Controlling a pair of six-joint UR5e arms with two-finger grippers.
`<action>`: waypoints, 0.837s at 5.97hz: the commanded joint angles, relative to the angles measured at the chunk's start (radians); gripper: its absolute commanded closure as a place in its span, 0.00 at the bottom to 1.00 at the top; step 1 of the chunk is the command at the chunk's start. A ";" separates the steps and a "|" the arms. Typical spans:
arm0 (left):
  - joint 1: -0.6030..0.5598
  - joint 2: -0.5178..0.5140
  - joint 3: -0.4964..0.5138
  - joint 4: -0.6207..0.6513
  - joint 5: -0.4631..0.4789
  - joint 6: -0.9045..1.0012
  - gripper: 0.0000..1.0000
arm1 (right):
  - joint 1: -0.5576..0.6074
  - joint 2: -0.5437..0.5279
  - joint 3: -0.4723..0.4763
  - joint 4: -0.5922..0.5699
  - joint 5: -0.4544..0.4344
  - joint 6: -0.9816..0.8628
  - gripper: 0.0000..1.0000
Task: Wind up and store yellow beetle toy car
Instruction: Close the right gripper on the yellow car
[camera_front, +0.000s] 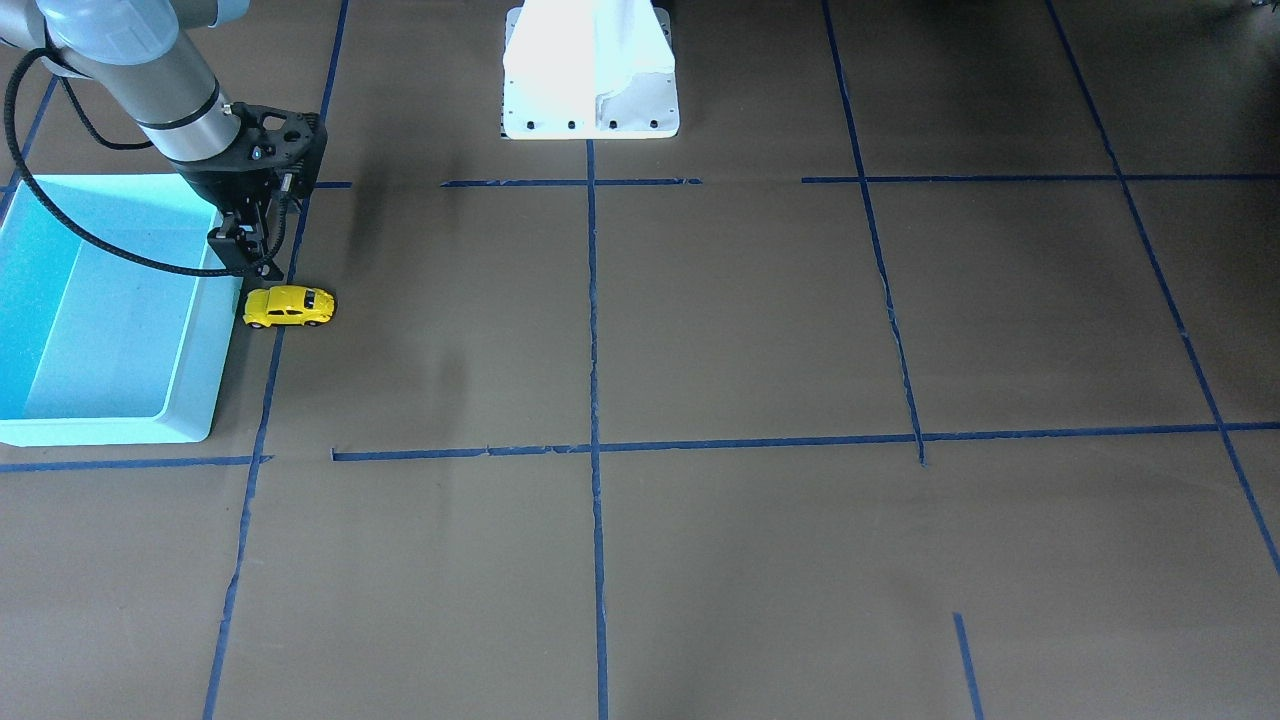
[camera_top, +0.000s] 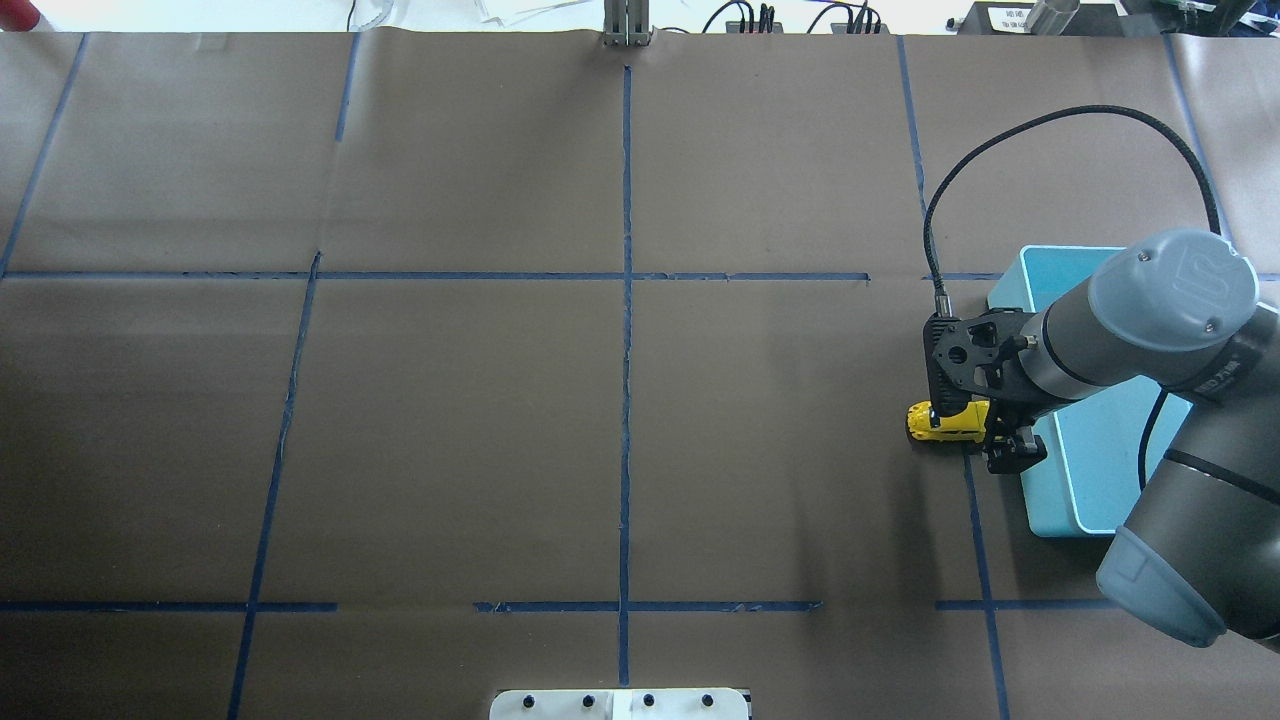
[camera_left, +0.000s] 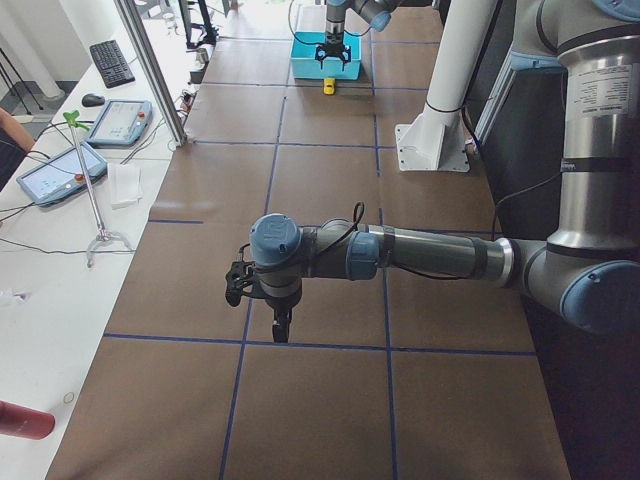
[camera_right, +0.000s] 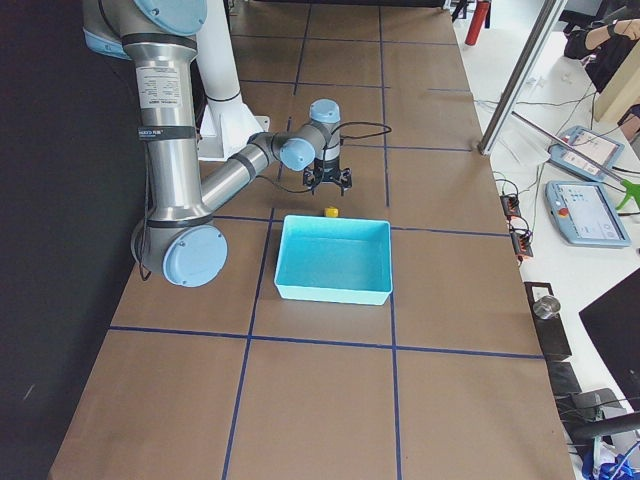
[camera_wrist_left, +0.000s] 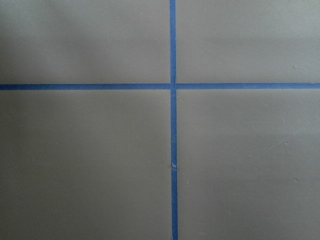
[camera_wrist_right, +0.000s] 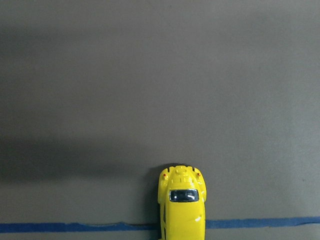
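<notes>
Left gripper (camera_left: 281, 330) hangs low over the table (camera_front: 760, 320), can't tell its finger state; further along, yellow beetle toy car (camera_front: 289, 307) on its wheels across a blue tape line (camera_front: 263, 400), just outside the teal bin (camera_front: 190, 400); right gripper (camera_front: 243, 255) above it, fingers spread, gripping nothing.
</notes>
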 joint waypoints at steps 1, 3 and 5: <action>0.000 0.000 0.005 -0.007 0.000 -0.001 0.00 | -0.011 0.013 -0.053 0.000 -0.014 -0.013 0.00; 0.000 0.000 0.002 -0.007 0.000 -0.002 0.00 | -0.021 0.014 -0.072 0.000 -0.012 -0.011 0.00; 0.000 0.000 0.002 -0.009 0.000 0.003 0.00 | -0.024 0.017 -0.102 0.005 -0.017 -0.013 0.00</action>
